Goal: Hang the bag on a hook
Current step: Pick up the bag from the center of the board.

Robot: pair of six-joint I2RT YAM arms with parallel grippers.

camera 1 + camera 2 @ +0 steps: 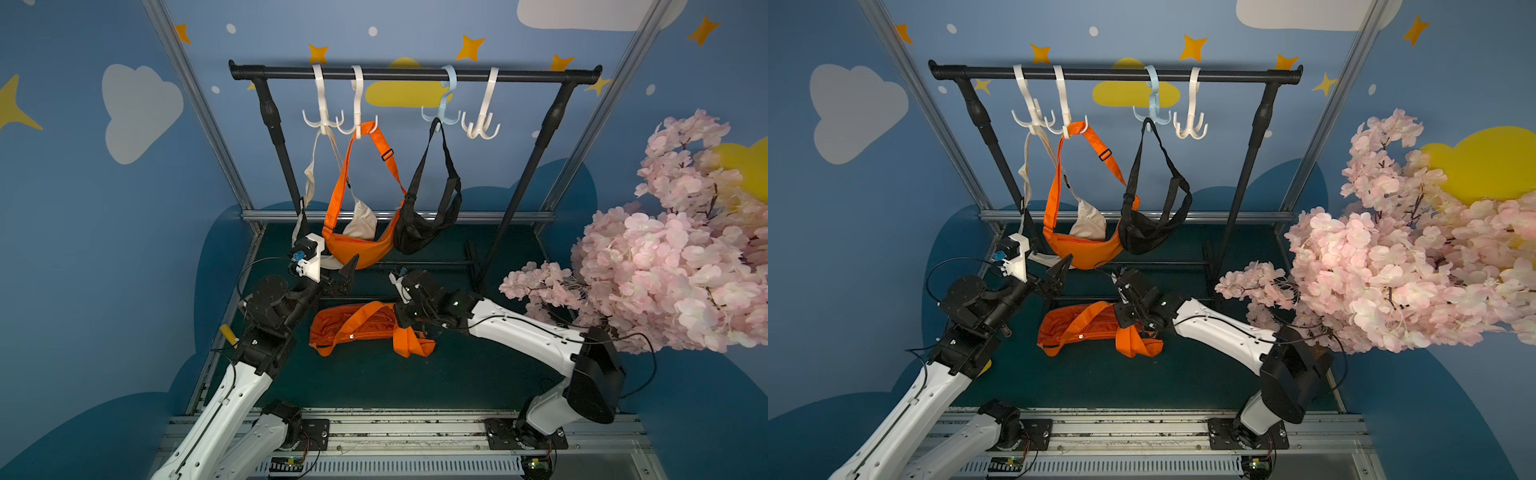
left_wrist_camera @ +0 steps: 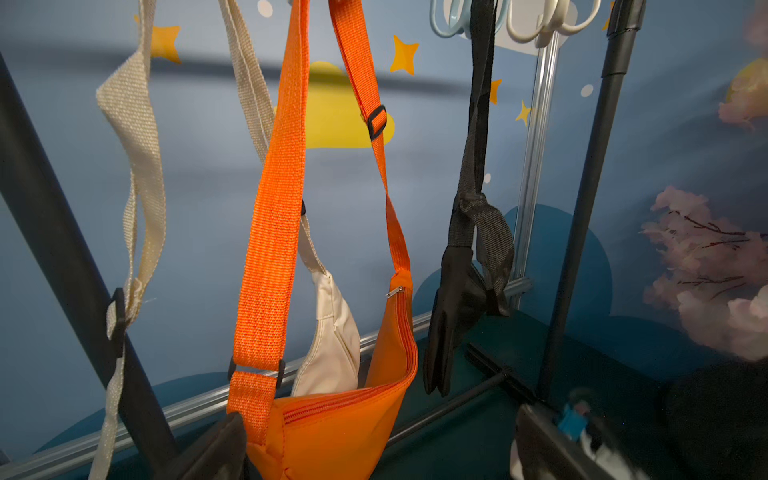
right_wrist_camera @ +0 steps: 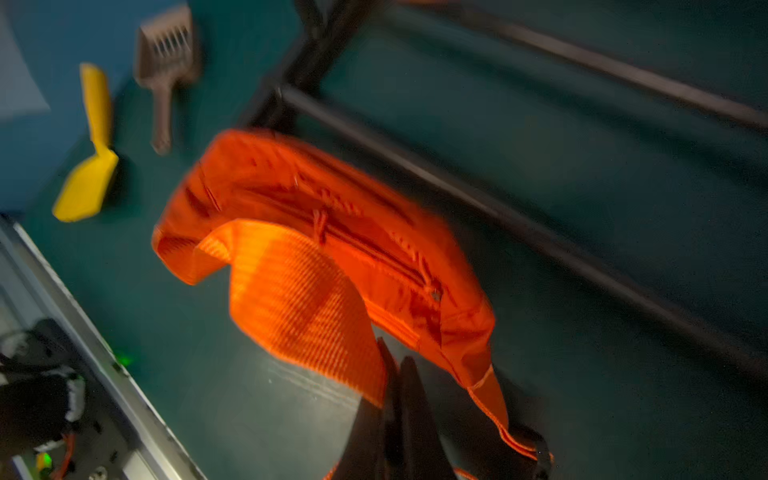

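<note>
Orange bag (image 1: 353, 328) lies crumpled near the middle of the green table (image 1: 374, 386), just in front of the rack's floor bar (image 1: 415, 263). Its wide strap (image 3: 307, 307) loops up to the right gripper (image 3: 395, 361), whose jaws are pressed together on the strap's edge. Farther back, toward the left edge, the left gripper (image 1: 343, 276) is spread wide and holds nothing, close beside a second orange bag (image 1: 359, 249) hung on a white hook (image 1: 357, 124). A cream bag (image 1: 361, 222) and a black bag (image 1: 419, 232) hang either side of it. Along the far edge, the rail (image 1: 415, 75) also carries a free white hook (image 1: 480, 124).
</note>
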